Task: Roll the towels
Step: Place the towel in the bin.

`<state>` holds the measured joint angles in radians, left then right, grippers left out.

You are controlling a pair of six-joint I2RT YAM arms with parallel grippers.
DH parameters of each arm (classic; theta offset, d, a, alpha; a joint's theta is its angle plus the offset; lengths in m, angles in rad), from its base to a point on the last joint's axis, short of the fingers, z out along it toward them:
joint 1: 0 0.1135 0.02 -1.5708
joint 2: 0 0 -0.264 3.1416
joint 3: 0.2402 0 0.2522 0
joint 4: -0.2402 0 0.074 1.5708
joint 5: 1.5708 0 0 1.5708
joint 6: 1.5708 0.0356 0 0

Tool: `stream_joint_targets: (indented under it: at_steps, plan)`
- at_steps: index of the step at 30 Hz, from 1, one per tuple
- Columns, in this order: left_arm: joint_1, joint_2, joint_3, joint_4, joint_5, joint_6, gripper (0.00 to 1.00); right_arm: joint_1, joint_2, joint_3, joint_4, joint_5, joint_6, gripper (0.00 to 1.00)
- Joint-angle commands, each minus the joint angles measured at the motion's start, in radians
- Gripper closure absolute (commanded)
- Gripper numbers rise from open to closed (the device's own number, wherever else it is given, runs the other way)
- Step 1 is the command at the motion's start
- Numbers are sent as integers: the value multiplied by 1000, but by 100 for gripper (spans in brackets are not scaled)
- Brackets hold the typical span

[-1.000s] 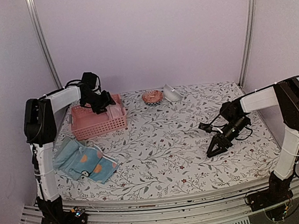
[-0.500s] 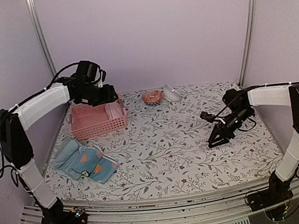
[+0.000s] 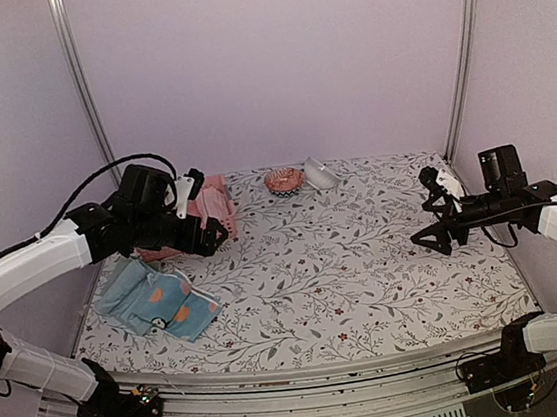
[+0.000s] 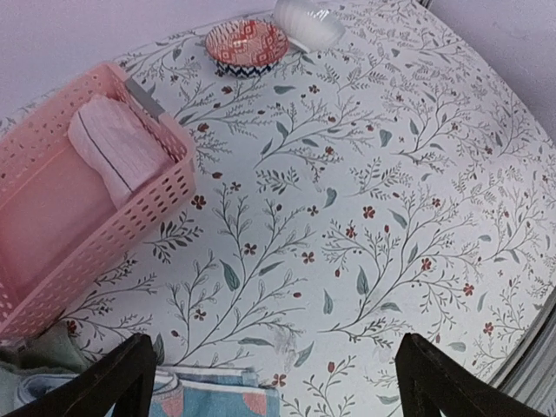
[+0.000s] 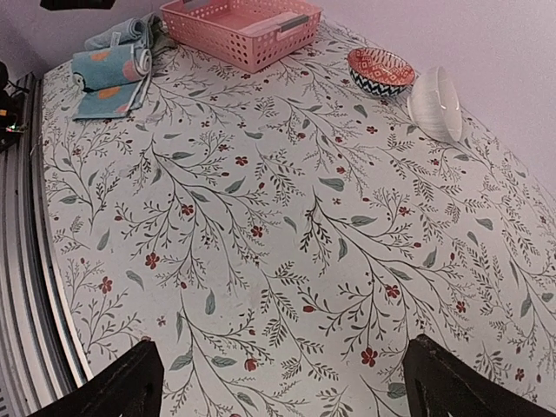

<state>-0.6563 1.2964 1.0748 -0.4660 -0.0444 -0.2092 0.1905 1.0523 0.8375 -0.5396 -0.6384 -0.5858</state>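
Lilac walls close in a flower-printed surface [image 3: 347, 281] on three sides.

1. Pink basket [image 4: 130, 217], far left corner: it holds a pink towel [image 4: 117, 152] that looks rolled. Judged done.
2. Blue towel with orange motifs [image 3: 163, 302], near left: it lies loosely folded, not a tight roll. The pale teal towel [image 5: 117, 33] is bunched against it. Both judged outstanding.
3. Patterned bowl [image 3: 283, 180] and white bowl [image 3: 320, 174] sit together at the far edge, well apart from the towels.
4. Left gripper [image 4: 280, 382] hangs beside the basket, fingers spread wide, holding nothing. Right gripper [image 5: 278, 382] is likewise wide and empty over the right side.

The blue towel lies close to the near-left edge. The middle of the surface offers rolling room.
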Motion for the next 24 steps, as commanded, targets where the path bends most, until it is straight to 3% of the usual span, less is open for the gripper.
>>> stream_joint_targets:
  at_steps: [1, 5, 12, 14, 16, 20, 24]
  plan:
    - [-34, -60, -96, 42, -47, 2, 1, -11, -48, -121, 175, 82, 107, 1]
    - [-42, -152, -153, 40, -63, 14, 2, -12, -33, -106, 166, 50, 112, 1]
    - [-34, -191, -171, -114, -395, -200, 1, -12, 37, -88, 125, 3, 88, 1]
    - [-24, -149, -171, -111, -258, -75, 1, -12, 42, -86, 121, 1, 81, 1]
    - [-18, -107, -155, -171, -270, -118, 2, -13, 42, -90, 121, -13, 75, 1]
    - [16, -77, -155, -252, -293, -199, 16, -11, 60, -89, 105, -31, 56, 1]
    - [132, -27, -191, -237, -160, -244, 35, -12, 109, -62, 52, -80, 21, 2]
